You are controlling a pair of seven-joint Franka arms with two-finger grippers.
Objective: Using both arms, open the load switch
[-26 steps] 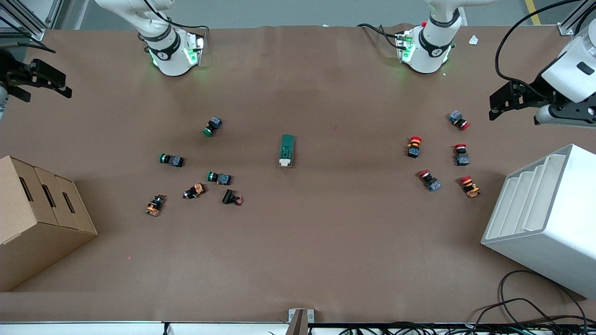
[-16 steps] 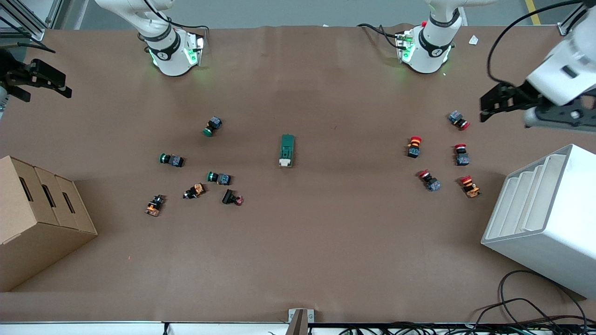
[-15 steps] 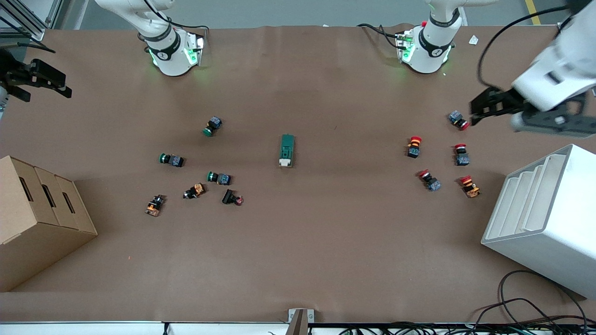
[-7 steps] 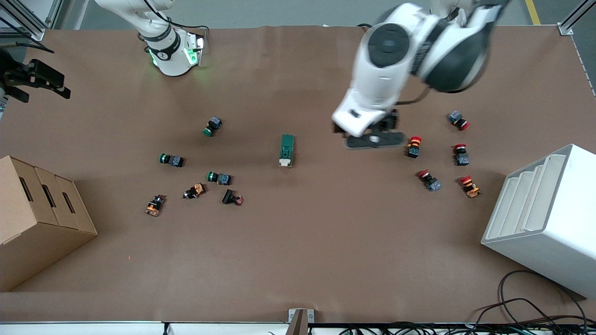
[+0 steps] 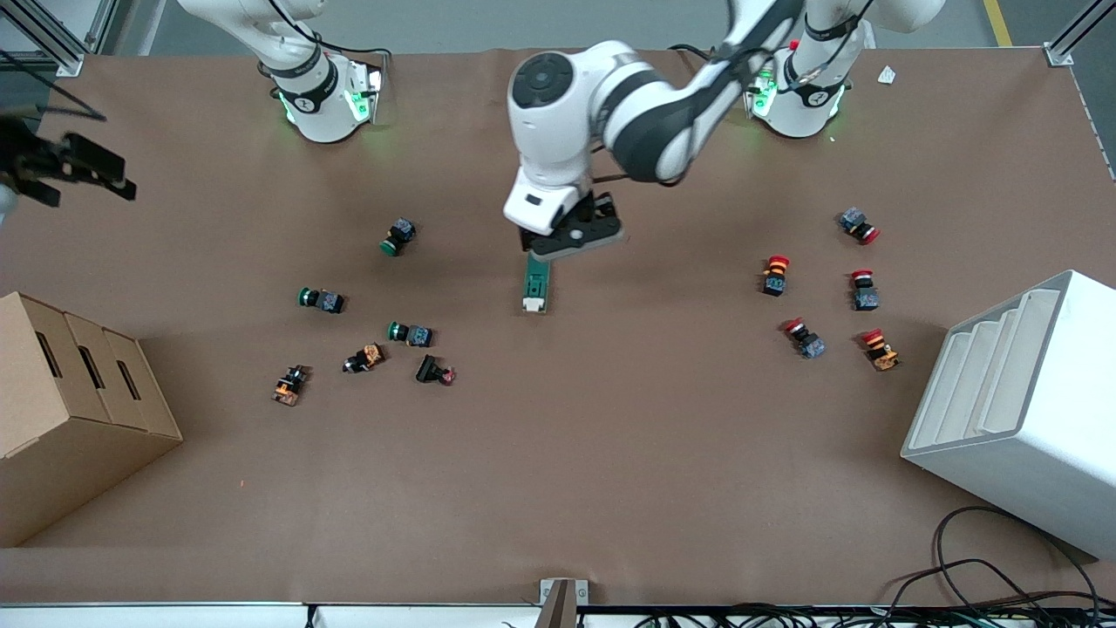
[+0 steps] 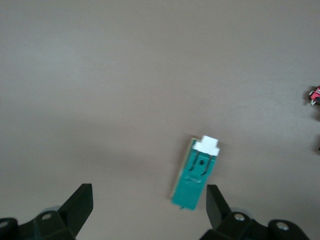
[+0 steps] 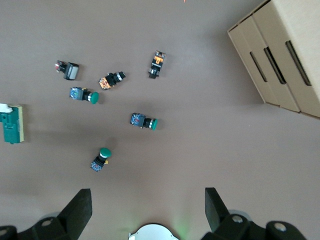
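The load switch (image 5: 535,281) lies flat at the middle of the table, a dark green oblong with its white toggle (image 5: 533,304) at the end nearer the front camera. My left gripper (image 5: 558,237) hovers over the switch's end away from the toggle. In the left wrist view this gripper (image 6: 148,202) is open, and the switch (image 6: 196,175) lies below it, close to one finger (image 6: 215,202). My right gripper (image 5: 78,170) waits in the air at the right arm's end of the table. It is open (image 7: 147,205) and holds nothing; its view shows the switch (image 7: 11,125) far off.
Green and orange pushbuttons (image 5: 401,235) are scattered toward the right arm's end, red ones (image 5: 776,275) toward the left arm's end. A cardboard box (image 5: 70,401) and a white slotted rack (image 5: 1020,401) stand at the two ends of the table.
The left arm has swung from the left arm's end of the table to over the load switch. The right gripper has barely shifted. The switch has not moved.
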